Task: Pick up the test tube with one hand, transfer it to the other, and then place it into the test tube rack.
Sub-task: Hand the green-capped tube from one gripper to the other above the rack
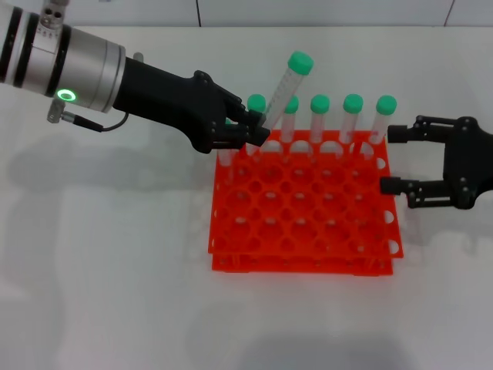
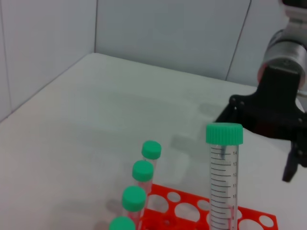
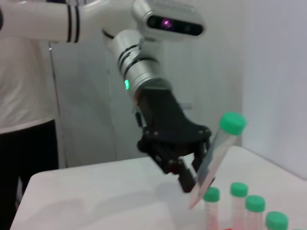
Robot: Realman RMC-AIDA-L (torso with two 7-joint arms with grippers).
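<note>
**Tube held aslant over the rack's back row, receiver waiting**

The left gripper (image 1: 250, 129) has its fingers clamped on the lower part of the test tube (image 1: 283, 91), which tilts with its green cap (image 1: 300, 62) toward one o'clock in the head view — lifted above the far-left corner of the test tube rack (image 1: 304, 208). Six other green-capped tubes (image 1: 353, 116) stand along the rack's far row, just behind and beside the held one.

Off at three o'clock, beside the rack's right edge, the right gripper (image 1: 394, 159) hangs with its fingers spread wide and nothing between them.

To my eye the handover is the step in hand. Done well, the left arm would carry the tube clear of the standing caps and toward three o'clock, offering the bare upper stretch below the cap — the right fingers should close there, well apart from the left's own hold, before the left lets go. A tilted tube could slip or swing, so squaring it up first seems wise.
</note>
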